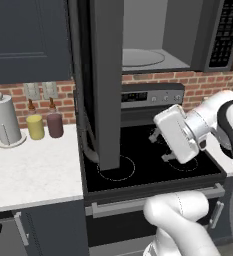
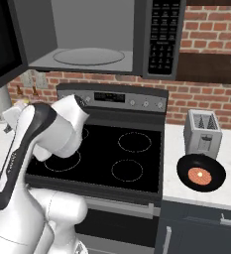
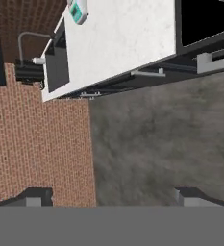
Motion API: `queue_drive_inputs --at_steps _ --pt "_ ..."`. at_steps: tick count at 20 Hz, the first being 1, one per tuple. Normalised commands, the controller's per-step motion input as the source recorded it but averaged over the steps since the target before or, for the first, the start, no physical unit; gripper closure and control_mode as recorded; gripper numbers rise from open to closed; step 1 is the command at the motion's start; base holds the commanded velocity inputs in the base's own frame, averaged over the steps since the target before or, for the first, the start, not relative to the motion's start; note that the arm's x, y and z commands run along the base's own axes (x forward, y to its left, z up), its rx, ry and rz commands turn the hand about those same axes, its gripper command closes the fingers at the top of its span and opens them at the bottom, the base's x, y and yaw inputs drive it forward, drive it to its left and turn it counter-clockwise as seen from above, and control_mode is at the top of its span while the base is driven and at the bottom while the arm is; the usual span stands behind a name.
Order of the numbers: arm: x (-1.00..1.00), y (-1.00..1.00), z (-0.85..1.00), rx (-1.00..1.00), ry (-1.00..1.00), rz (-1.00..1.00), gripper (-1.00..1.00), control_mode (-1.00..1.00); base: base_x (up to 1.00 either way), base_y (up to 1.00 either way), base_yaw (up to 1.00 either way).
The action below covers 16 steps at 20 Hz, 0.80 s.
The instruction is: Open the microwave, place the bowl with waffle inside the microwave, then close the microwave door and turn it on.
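The microwave (image 1: 188, 35) hangs above the stove with its light grey inside and round turntable (image 2: 89, 55) showing. The microwave door (image 1: 105, 85) stands swung out to the left, edge-on over the stove's left burners; its dark glass (image 2: 3, 44) shows at the upper left of the right base view. The bowl with waffle (image 2: 201, 172) sits on the counter right of the stove, in front of the toaster. My gripper (image 1: 160, 146) hovers over the stove, right of the door and far from the bowl. Its fingertips (image 3: 36, 196) stand wide apart, open and holding nothing.
A silver toaster (image 2: 202, 130) stands behind the bowl. Left of the black stove (image 1: 153, 170), the white counter (image 1: 33, 170) holds a paper towel roll (image 1: 5, 122), a yellow canister (image 1: 35, 126) and a maroon one (image 1: 54, 125). The hand view takes in a sink (image 3: 56, 67) and floor.
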Motion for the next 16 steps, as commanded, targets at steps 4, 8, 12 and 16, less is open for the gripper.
queue_drive_inputs --at_steps 4,8,12,16 --pt "0.32 -1.0 -1.0 -0.2 0.0 0.01 -1.0 -1.0 0.0 0.0 0.0" --pt "0.69 -1.0 -0.99 -0.36 -0.02 0.07 -1.0 -1.0 0.0 0.0 0.0" --pt "0.72 -1.0 -0.82 -0.44 -0.13 0.09 -1.0 -1.0 0.0 0.0 0.0" --pt "0.62 -1.0 -0.49 -0.49 -0.24 0.11 -1.0 -1.0 0.0 0.0 0.0"
